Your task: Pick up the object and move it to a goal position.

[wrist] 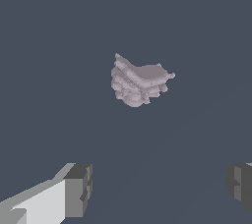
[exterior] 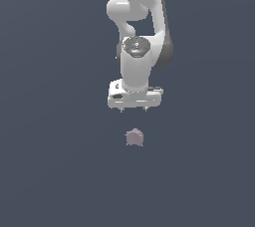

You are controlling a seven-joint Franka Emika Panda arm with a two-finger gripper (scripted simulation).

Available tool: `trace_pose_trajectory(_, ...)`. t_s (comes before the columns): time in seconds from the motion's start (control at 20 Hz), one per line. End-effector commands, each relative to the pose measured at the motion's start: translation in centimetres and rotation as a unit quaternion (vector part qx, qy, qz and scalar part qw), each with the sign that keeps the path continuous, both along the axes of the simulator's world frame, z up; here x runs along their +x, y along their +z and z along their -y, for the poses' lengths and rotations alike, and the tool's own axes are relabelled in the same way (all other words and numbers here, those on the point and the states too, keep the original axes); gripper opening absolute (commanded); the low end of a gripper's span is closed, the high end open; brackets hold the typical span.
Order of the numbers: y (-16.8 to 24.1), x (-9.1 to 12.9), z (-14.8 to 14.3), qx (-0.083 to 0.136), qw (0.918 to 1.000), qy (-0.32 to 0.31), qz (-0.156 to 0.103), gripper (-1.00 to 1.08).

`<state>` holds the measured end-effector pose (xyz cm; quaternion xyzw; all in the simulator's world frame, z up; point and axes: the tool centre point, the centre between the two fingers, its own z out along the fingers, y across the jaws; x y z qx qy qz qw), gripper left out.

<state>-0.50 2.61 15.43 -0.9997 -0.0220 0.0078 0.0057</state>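
Below, small mauve object [exterior: 134, 137], lumpy, ridged, flat-topped, apart from white claw [exterior: 134, 110], fingers spread wide, holding nothing

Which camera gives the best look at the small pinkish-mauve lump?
The wrist view: the small pinkish-mauve lump appears large there, unobstructed, showing its layered, bumpy surface and flat upper face. The exterior view shows it only as a tiny blurry blob on the floor, apart from the open white claw.
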Motion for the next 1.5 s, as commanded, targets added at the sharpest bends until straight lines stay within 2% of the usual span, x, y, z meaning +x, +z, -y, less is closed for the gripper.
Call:
trace_pose_trajectory(0.0, 0.0, 0.0, 0.0, 0.0, 1.0, 0.0, 0.0, 1.0)
trace_pose_trajectory(0.45, 0.9, -0.1, -2.1, 0.012, 0.9999, -0.01, -0.002, 1.0)
trace_pose_trajectory(0.8, 0.8, 0.0, -2.0, 0.011, 0.9999, 0.001, -0.001, 1.0)
trace_pose_trajectory(1.2, 0.3, 0.6, -1.9, 0.009, 0.9986, 0.053, 0.0, 1.0)
trace_pose_trajectory(1.45, -0.2, 1.1, -1.9, 0.007, 0.9943, 0.106, 0.001, 1.0)
